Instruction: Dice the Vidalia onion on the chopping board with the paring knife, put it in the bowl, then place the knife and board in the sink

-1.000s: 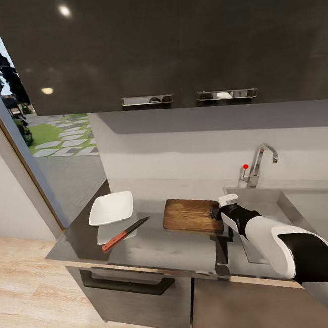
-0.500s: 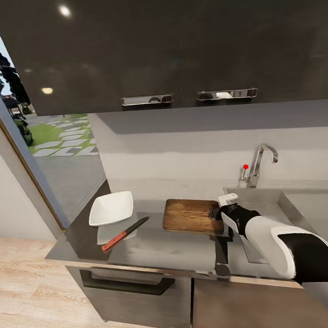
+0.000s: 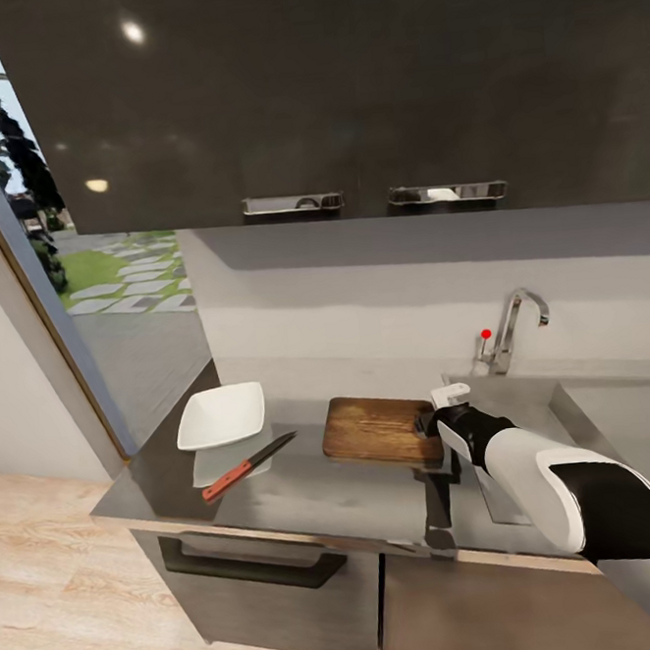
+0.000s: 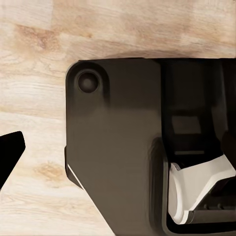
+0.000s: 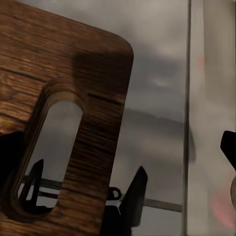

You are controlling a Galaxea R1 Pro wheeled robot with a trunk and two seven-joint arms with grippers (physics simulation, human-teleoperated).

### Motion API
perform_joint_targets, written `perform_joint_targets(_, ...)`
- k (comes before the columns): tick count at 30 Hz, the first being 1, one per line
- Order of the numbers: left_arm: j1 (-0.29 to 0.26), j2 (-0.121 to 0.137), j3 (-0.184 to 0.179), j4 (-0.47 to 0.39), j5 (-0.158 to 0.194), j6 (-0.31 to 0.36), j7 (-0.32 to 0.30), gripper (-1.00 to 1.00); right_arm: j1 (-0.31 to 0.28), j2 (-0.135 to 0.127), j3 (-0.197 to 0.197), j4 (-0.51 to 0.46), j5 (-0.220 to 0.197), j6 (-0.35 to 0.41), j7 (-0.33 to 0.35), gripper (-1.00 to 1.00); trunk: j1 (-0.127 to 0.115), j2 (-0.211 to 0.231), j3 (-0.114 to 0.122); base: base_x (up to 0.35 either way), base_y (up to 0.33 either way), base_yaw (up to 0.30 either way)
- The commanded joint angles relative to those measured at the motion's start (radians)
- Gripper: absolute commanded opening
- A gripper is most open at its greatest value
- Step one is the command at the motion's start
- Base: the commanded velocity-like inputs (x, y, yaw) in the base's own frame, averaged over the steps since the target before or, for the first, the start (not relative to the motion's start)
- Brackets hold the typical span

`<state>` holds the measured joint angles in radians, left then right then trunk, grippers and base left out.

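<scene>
Chopping board point(image 3: 378, 428): it lay flat on the countertop point(image 3: 310, 489), just beside the sink point(image 3: 529, 401), its slot-handle end turned toward the basin.
Right gripper point(image 3: 435, 432): it sat at the board's handle end; in the right wrist view one dark fingertip point(image 5: 136, 189) showed over the board, beside the slot point(image 5: 46, 147), the other out by the sink. The fingers were apart, not clamped on the wood.
Left gripper: the left wrist view looked down at the robot's dark base point(image 4: 115, 147) over the wood floor point(image 4: 34, 59); its fingers' state could not be told.
Handling: the board looked stiff, flat and fairly heavy, probably slick against the glossy counter; the slotted end seemed the best place to pinch.
Paring knife point(image 3: 247, 466): light and slim, beside the white bowl point(image 3: 221, 416); best taken by its reddish handle point(image 3: 225, 481).
</scene>
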<state>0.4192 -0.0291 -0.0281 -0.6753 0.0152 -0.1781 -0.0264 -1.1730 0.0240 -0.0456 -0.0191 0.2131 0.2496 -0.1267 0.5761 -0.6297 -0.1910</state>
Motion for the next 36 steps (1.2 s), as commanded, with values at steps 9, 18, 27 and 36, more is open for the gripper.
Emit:
perform_joint_targets(9,0.0,0.0,0.0,0.005,0.001,-0.001,-0.003,1.0,0.0,0.001,-0.005,-0.001,0.009,0.005,-0.002,1.0,0.0,-0.001,0.013,-0.008,0.0,0.0)
perform_joint_targets(18,0.0,0.0,0.0,0.018,0.002,-0.001,-0.003,1.0,0.0,0.001,-0.005,-0.001,0.009,0.006,-0.002,1.0,0.0,-0.001,0.027,-0.164,0.047,0.0)
perform_joint_targets(27,0.0,0.0,0.0,0.019,0.002,-0.001,-0.003,1.0,0.0,0.0,-0.005,-0.001,0.009,0.005,-0.001,1.0,0.0,-0.001,0.036,-0.265,0.145,0.0)
perform_joint_targets(36,0.0,0.0,0.0,0.024,0.002,-0.001,-0.003,1.0,0.002,-0.001,-0.005,-0.001,0.009,-0.047,-0.002,1.0,0.0,-0.001,0.036,-0.268,0.149,0.0)
